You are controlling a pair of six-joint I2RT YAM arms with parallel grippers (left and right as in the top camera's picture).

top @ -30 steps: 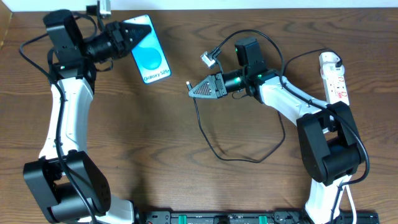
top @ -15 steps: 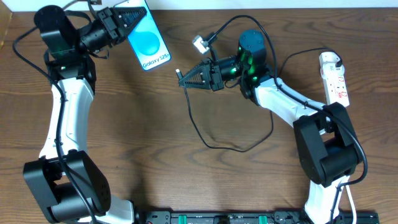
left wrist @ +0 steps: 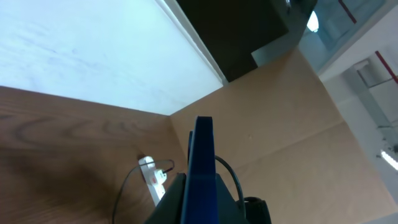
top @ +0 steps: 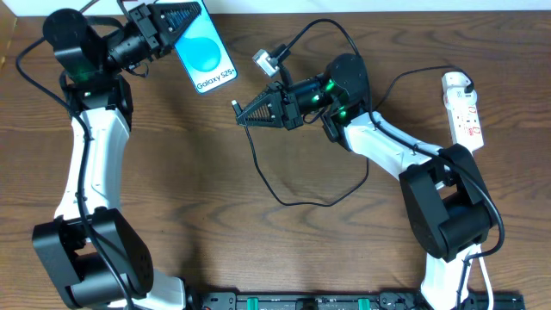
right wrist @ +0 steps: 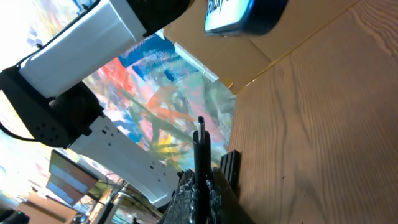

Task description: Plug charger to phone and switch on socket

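The left pincer (top: pixel 191 12) clamps the phone (top: pixel 207 62) edgewise; the right pincer (top: pixel 244 115) clenches the charger (top: pixel 303 204) near its tip.

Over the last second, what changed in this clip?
The right pincer, shut on the charger tip, travelled left and slightly up toward the phone, dragging the cable loop along. The left pincer moved the phone slightly up the frame. The socket stayed put.

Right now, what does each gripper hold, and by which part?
The left gripper holds the phone by the end far from its dark text. The right gripper holds the charger just behind its connector tip, which sticks out ahead.
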